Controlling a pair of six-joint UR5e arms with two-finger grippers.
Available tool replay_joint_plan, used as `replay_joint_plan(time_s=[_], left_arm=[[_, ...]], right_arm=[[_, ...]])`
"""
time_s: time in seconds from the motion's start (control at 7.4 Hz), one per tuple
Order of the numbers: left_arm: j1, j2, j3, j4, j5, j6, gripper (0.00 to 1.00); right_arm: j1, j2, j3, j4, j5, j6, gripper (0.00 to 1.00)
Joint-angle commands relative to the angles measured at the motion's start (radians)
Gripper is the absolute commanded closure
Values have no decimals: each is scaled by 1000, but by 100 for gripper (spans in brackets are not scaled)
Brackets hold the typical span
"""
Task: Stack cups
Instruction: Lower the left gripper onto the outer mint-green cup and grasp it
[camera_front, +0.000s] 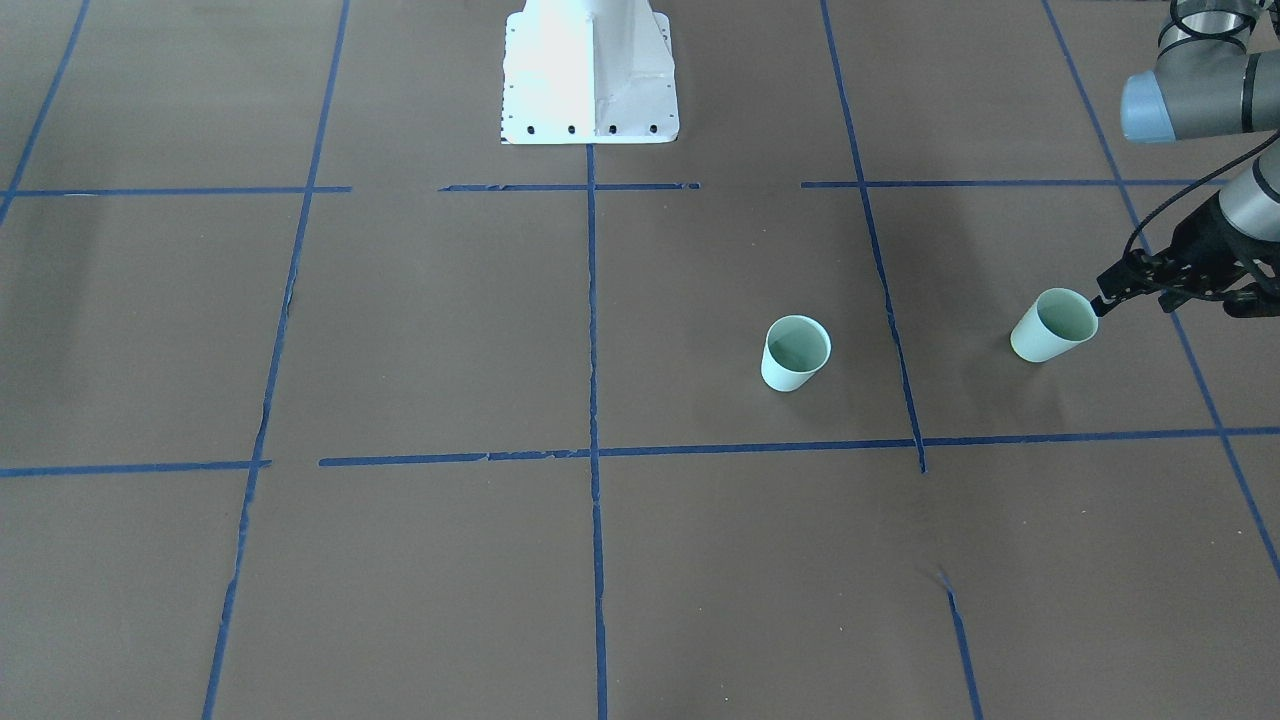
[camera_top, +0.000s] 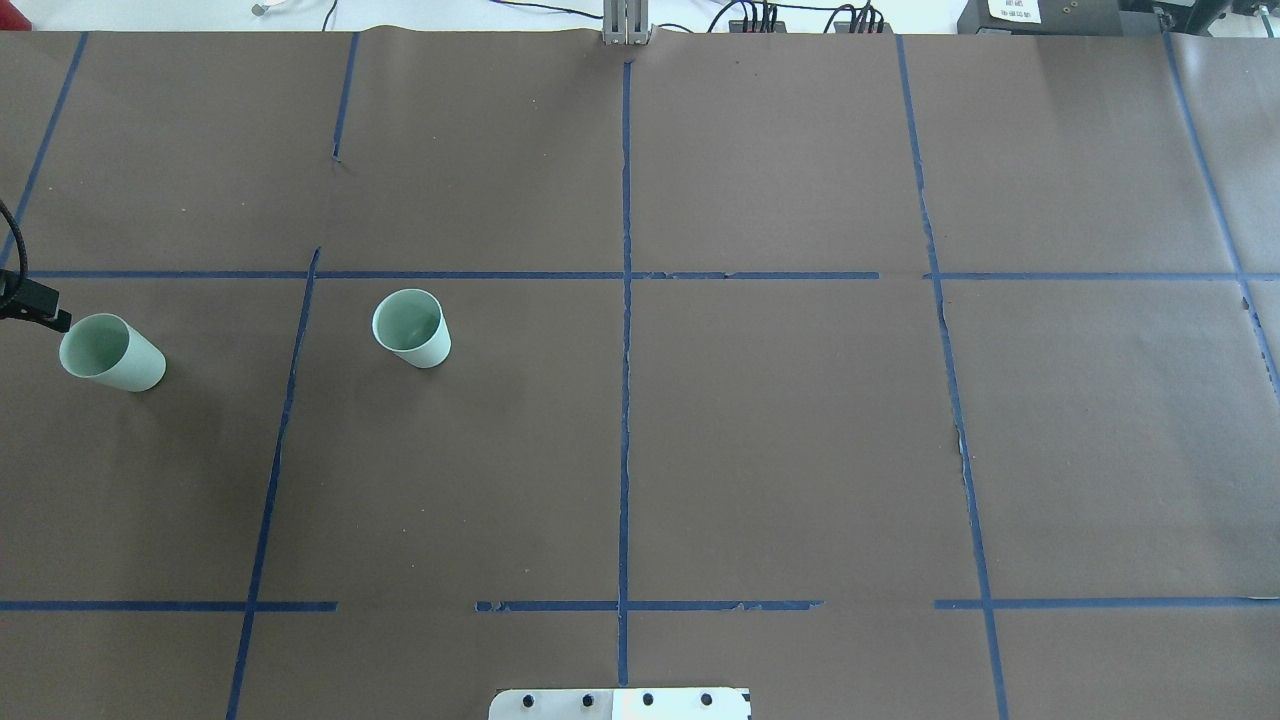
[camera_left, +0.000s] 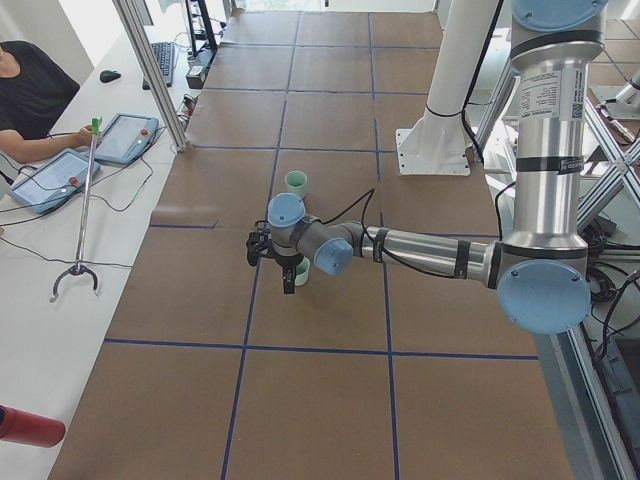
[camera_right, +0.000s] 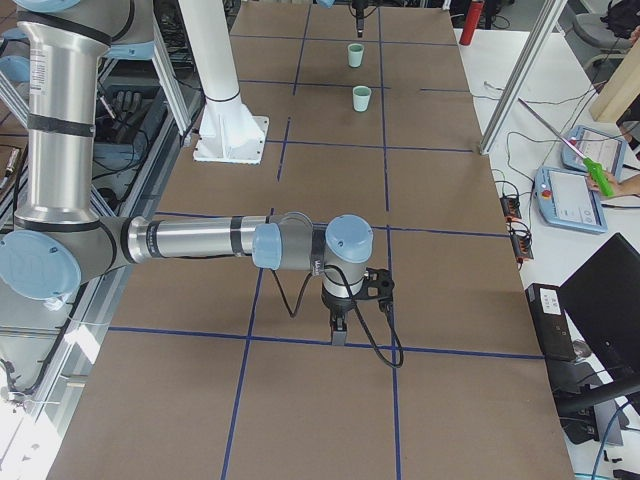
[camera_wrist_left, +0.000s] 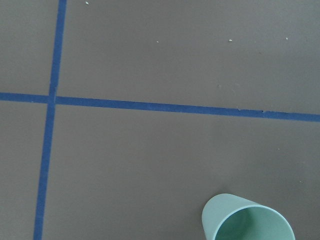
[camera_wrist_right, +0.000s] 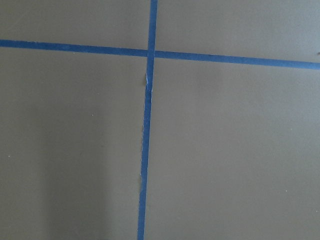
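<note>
Two pale mint-green cups stand upright on the brown paper. One cup (camera_front: 796, 352) (camera_top: 411, 328) is nearer the table's middle. The other cup (camera_front: 1053, 325) (camera_top: 110, 352) stands toward the robot's left end. My left gripper (camera_front: 1175, 297) (camera_left: 270, 265) hangs just outside that outer cup, jaws spread, one fingertip (camera_front: 1103, 302) by its rim, holding nothing. The left wrist view shows this cup (camera_wrist_left: 247, 221) at its bottom edge. My right gripper (camera_right: 340, 328) shows only in the exterior right view, far from the cups (camera_right: 361, 98); it is open.
The white robot base (camera_front: 590, 70) (camera_top: 620, 705) stands at the table's near-robot edge. Blue tape lines grid the paper. An operator with tablets (camera_left: 60, 170) sits along the far side. The right wrist view shows only paper and tape.
</note>
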Motion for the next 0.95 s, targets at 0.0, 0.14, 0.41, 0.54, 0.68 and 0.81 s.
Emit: replay_joint_plan(time_s=[0.0, 0.14, 0.41, 0.54, 0.68, 0.81], left_arm=[[58, -1, 42, -65, 6, -52, 0], [77, -1, 50, -73, 6, -54, 0], [97, -5, 60, -79, 11, -52, 16], [97, -10, 60, -80, 11, -51, 65], [97, -16, 59, -80, 11, -52, 89], [97, -19, 59, -78, 11, -57, 100]], right_arm=[[0, 0, 0, -1, 0, 0, 0], [0, 0, 1, 1, 0, 0, 0], [0, 0, 0, -1, 0, 0, 0], [0, 0, 0, 1, 0, 0, 0], [0, 0, 0, -1, 0, 0, 0], [0, 0, 0, 1, 0, 0, 0]])
